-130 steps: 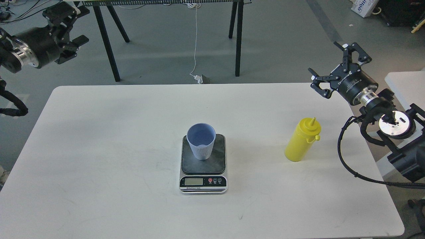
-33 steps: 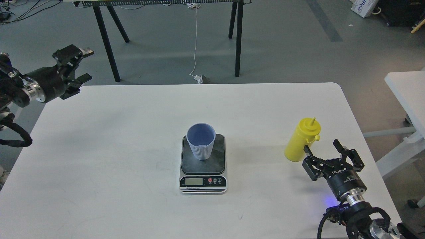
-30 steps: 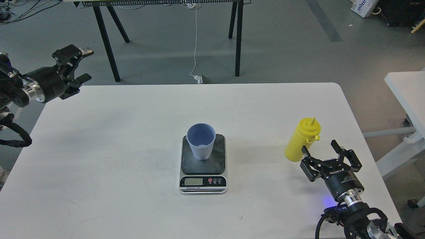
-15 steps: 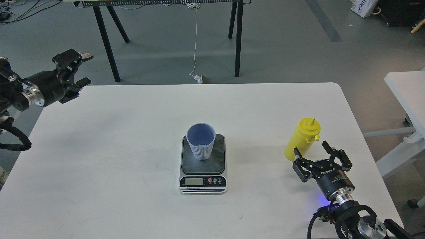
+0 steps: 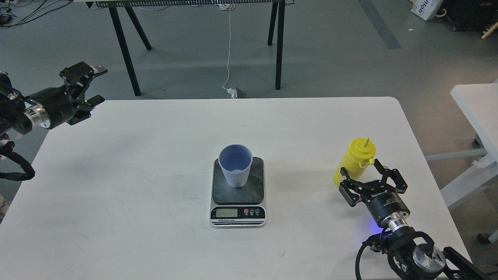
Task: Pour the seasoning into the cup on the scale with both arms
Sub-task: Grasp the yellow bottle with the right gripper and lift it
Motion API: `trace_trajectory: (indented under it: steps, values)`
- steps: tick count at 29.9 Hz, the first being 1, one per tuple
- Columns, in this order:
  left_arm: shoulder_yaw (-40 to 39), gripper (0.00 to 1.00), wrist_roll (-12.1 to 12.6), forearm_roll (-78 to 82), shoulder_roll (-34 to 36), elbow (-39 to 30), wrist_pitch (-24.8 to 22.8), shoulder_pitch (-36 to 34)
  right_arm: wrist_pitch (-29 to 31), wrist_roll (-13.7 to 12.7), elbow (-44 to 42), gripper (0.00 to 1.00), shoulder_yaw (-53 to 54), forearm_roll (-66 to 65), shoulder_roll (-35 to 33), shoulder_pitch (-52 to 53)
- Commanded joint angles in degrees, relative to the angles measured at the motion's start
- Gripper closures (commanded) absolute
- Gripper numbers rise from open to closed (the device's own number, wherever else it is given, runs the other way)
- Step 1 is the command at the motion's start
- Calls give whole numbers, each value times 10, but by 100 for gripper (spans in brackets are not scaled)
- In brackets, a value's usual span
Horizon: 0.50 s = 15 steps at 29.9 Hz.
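A yellow squeeze bottle of seasoning (image 5: 355, 160) stands upright on the right side of the white table (image 5: 155, 155). My right gripper (image 5: 361, 168) is open, its fingertips just short of the bottle, the left one in front of the bottle's lower half. The ribbed light blue-grey cup (image 5: 235, 165) stands upright on the dark plate of the scale (image 5: 238, 192) at the table's middle. My left gripper (image 5: 92, 85) is open and empty, held in the air over the table's far left corner.
Black trestle legs (image 5: 125, 46) and a white cable (image 5: 229, 46) stand on the floor beyond the table. A second white table (image 5: 476, 105) is at the right. The right arm's wrist (image 5: 416, 256) lies over the table's front right corner.
My right gripper has moved left and forward from beside the bottle until its open fingertips are close to the bottle, not yet around it. My left gripper has sunk slightly. Bottle, cup and scale have not moved.
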Motion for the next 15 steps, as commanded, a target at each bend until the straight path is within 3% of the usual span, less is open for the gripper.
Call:
trace_trajectory:
  steps: [1, 15]
  values:
    - [0, 0, 0, 0, -1, -1, 0, 2, 0, 0, -17, 1, -14, 0, 5, 14]
    - [1, 0, 0, 0, -3, 0, 0, 3, 0, 1, -68, 1, -32, 0, 30, 51]
